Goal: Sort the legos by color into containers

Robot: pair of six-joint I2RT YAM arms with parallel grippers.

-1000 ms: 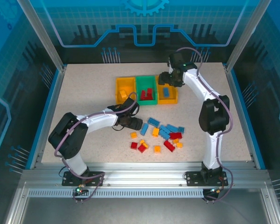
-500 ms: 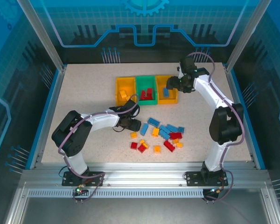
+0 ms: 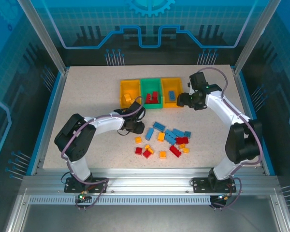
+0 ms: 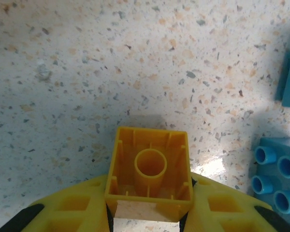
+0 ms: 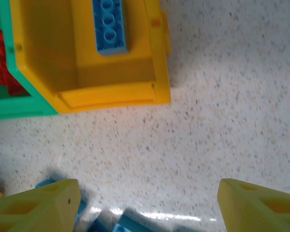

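Note:
My left gripper is low over the table left of the pile, shut on a yellow brick that shows its hollow underside between the yellow fingers. Blue bricks lie just to its right. The loose legos, red, blue and orange, lie scattered mid-table. The containers stand in a row behind them: a yellow bin, a green bin with red bricks, and a yellow bin holding a blue brick. My right gripper hangs open and empty just right of that bin.
The speckled table has open room to the left and along the right side. Blue rails and clear walls border it. The green bin's corner shows at the left of the right wrist view.
My left gripper has closed onto the yellow brick and shifted slightly left. My right gripper has drawn back from above the right yellow bin toward the right and nearer, staying open.

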